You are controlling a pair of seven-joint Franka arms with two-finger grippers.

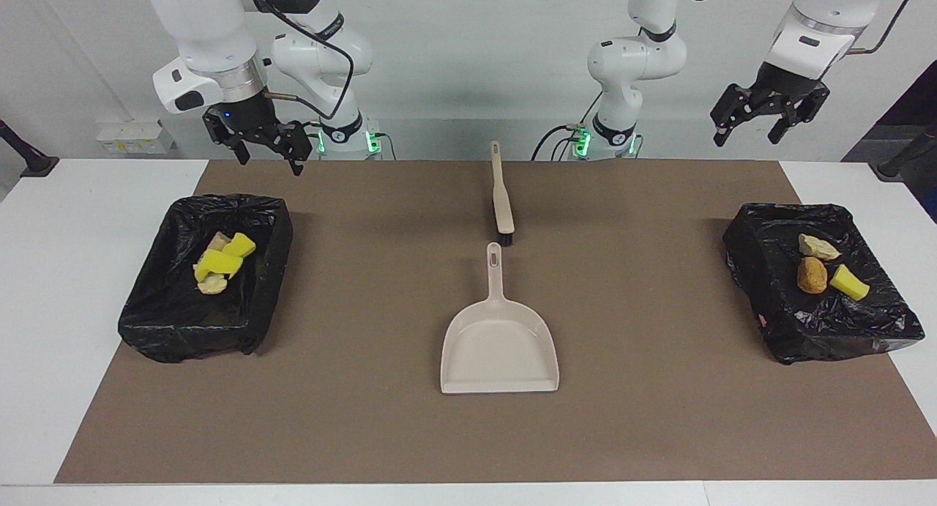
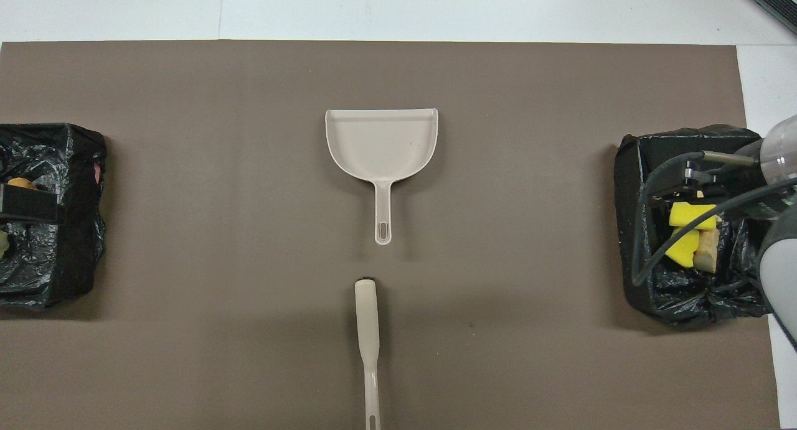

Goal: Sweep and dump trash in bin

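Observation:
The trash lies in two black-lined bins. The bin [image 1: 219, 202] at the right arm's end holds yellow sponge chunks [image 1: 219, 261] and pale beige pieces. The bin [image 1: 790, 211] at the left arm's end holds a beige piece [image 1: 818, 247], an orange-brown lump [image 1: 812, 275] and a yellow chunk [image 1: 849, 283]. My right gripper [image 1: 269, 162] hangs open over the mat's edge by its bin, holding nothing. My left gripper [image 1: 758, 129] hangs open, high over the left arm's end of the table, holding nothing.
A beige dustpan [image 1: 499, 345] lies mid-mat with nothing in it, its handle toward the robots. A beige brush [image 1: 501, 198] lies in line with the handle, nearer to the robots. The brown mat [image 1: 659, 418] covers most of the white table.

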